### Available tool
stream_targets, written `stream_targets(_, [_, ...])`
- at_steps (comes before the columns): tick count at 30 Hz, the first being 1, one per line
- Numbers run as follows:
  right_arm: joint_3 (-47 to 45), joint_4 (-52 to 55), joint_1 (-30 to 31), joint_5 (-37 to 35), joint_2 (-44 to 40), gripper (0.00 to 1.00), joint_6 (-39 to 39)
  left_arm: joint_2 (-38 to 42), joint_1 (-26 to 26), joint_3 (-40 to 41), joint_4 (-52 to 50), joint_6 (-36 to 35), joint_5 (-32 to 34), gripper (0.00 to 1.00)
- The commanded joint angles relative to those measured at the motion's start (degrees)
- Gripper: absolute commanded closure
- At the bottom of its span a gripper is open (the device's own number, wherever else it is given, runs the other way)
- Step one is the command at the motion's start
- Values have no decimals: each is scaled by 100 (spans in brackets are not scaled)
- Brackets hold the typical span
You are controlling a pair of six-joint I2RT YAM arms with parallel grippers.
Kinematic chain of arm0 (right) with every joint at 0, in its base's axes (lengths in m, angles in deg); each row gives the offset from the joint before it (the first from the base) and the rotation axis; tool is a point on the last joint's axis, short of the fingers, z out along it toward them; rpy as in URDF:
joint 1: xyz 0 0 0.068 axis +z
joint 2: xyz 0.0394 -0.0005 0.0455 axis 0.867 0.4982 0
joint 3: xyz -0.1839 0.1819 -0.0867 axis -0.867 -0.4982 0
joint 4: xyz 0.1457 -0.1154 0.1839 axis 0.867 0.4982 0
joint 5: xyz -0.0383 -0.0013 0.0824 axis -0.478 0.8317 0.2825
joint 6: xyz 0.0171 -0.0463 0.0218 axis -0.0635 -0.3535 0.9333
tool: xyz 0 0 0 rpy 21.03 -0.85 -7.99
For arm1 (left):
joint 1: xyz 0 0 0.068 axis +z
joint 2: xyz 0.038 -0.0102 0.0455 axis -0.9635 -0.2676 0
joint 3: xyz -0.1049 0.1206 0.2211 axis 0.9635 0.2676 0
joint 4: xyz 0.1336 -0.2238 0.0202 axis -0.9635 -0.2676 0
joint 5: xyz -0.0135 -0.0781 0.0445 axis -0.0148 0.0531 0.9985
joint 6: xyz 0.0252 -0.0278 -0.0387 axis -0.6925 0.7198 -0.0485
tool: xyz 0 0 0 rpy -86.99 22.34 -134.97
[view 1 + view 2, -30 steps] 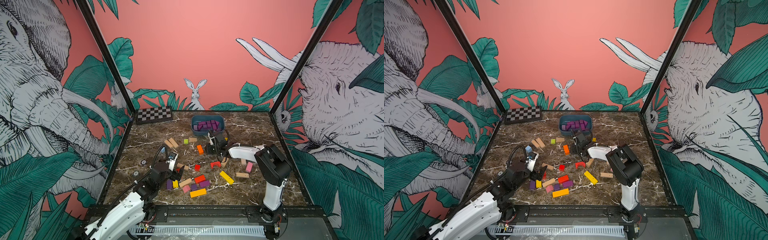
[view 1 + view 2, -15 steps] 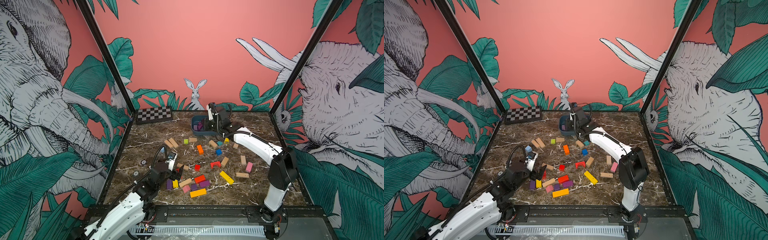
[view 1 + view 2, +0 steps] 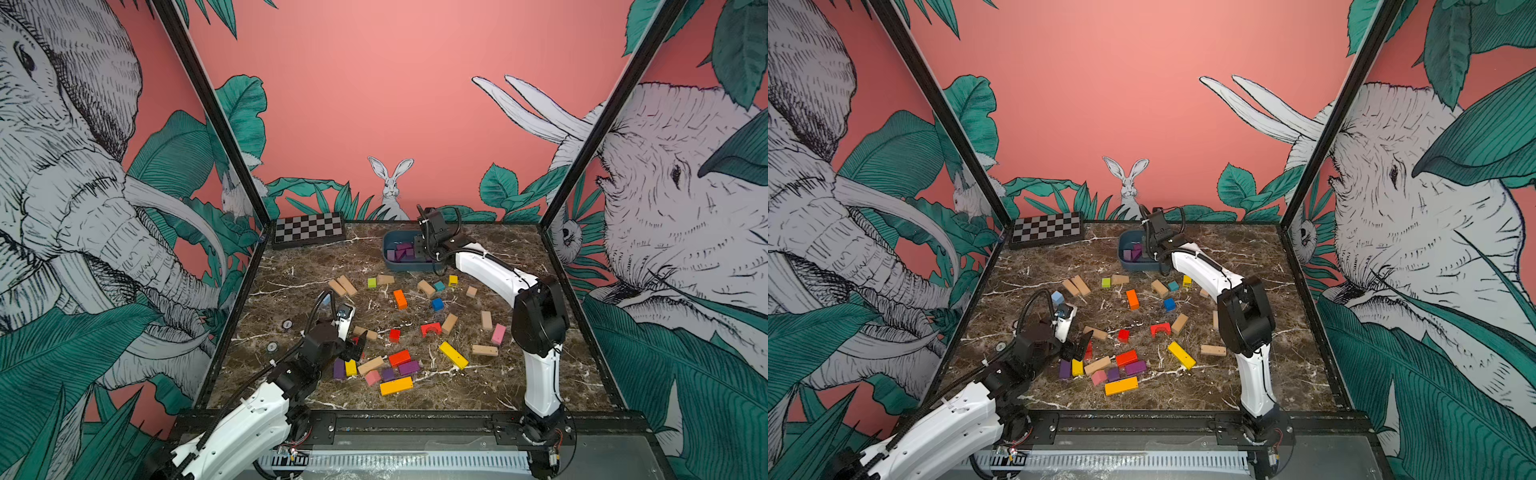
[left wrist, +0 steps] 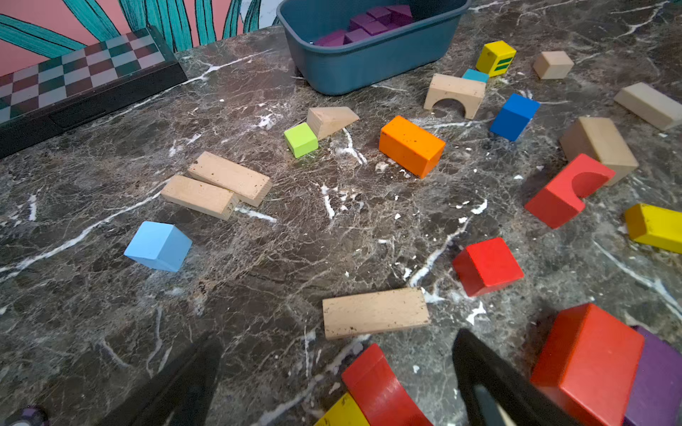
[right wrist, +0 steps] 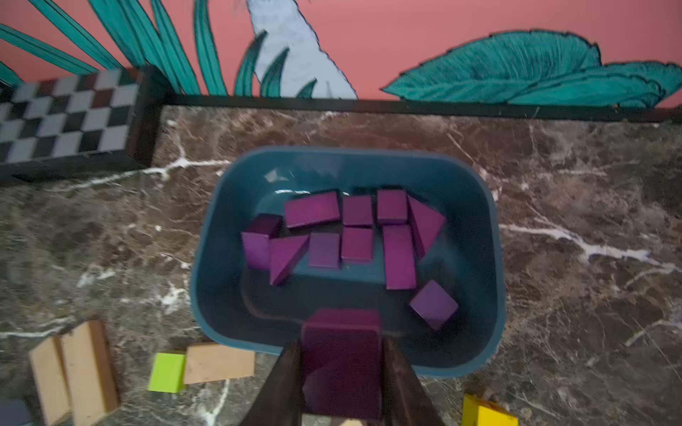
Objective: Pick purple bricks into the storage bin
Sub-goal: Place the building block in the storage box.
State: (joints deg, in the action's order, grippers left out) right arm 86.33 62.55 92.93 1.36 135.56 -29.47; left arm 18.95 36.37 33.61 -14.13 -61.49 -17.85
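Nearest, on the left, the left fingers [image 4: 491,383] are spread wide and hold nothing. They sit low over the dark marble surface [image 3: 478,395]. In the left wrist view a red arch block [image 4: 380,387] lies between them, and a plain wooden bar [image 4: 374,311] lies flat just beyond their tips.

Just right of those fingers, both top views show a tight near cluster. Three purple bricks lie on the surface there: one at the cluster's left end [image 3: 338,368], a small one in the middle [image 3: 388,374], and a bar to its right [image 3: 409,367]. Packed among them are a yellow cube [image 3: 351,368], a pink block [image 3: 372,377], a red block [image 3: 399,357] and a long orange bar [image 3: 396,385], which is nearest of all.

Farther back, wooden, orange, blue, red and yellow blocks lie scattered over the middle of the surface.

At the far centre stands the storage bin [image 3: 388,262]. About ten more purple bricks [image 5: 357,243] lie inside it, cubes, bars and wedges, mostly toward its far side. The right arm [image 3: 536,320] stretches from the near right to the bin. The right fingers [image 5: 398,372] are pinching a purple brick [image 5: 341,369] above the bin's near rim; the brick looks slightly blurred in the right wrist view.

Left of the bin, a checkerboard box [image 3: 309,228] lies flat in the far left corner.
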Motion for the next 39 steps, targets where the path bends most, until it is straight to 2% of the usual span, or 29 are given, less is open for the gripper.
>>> stream_targets(1, [-189, -364, -83, -277, -53, 83, -90, 24, 14, -28, 66, -16, -20, 1])
stream_targets(10, [-278, -633, -187, -302, 288, 85, -112, -20, 14, -38, 99, -16, -72, 1])
stream_targets(17, [268, -317, -214, -352, 750, 86, -93, -17, 14, -37, 99, -16, -60, 1])
stream_targets(21, [188, -320, -220, -558, 725, 81, 20, -36, 14, -39, 110, -16, -72, 1])
stream_targets(30, [420, -26, -249, -690, 946, 78, 73, -102, 13, -66, 114, -16, -99, 1])
stream_targets(39, [371, -124, -250, -697, 852, 59, 148, -78, 14, -58, 109, 0, -64, 1])
